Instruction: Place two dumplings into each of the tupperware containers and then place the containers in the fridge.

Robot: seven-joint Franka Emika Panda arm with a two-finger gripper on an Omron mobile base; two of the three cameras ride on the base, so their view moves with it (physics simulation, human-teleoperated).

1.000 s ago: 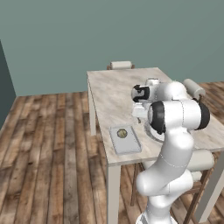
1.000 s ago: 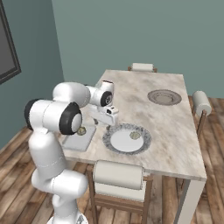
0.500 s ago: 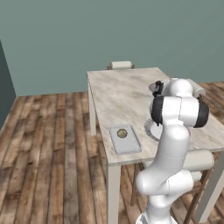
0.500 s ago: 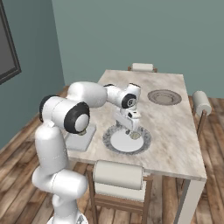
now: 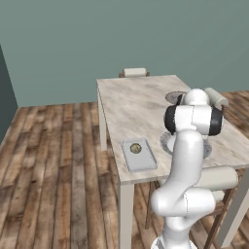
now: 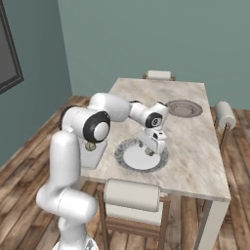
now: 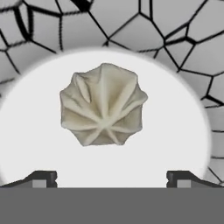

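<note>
A pleated tan dumpling (image 7: 103, 104) lies in the white middle of a round grey plate (image 7: 26, 144) with a cracked-pattern rim. My gripper (image 7: 112, 181) hangs just above it, open, with one fingertip (image 7: 41, 178) at each side and nothing between them. In the right base view the gripper (image 6: 152, 149) points down over that plate (image 6: 128, 157), near the table's front edge. A tupperware container (image 5: 139, 155) sits at the table's front left corner with one dumpling (image 5: 136, 149) in it. My arm partly hides this container (image 6: 95, 155) in the right base view. The fridge is out of view.
A second round grey plate (image 6: 184, 108) lies farther back on the marble table (image 5: 131, 104). Chairs stand at the front (image 6: 131, 196), right (image 6: 224, 115) and far (image 5: 134, 72) sides. A dark frame (image 6: 10, 53) hangs on the left wall. The floor is wood.
My arm has swung right, from beside the container to over the near plate, and the hand has come down close to the dumpling. The jaws stayed open.
</note>
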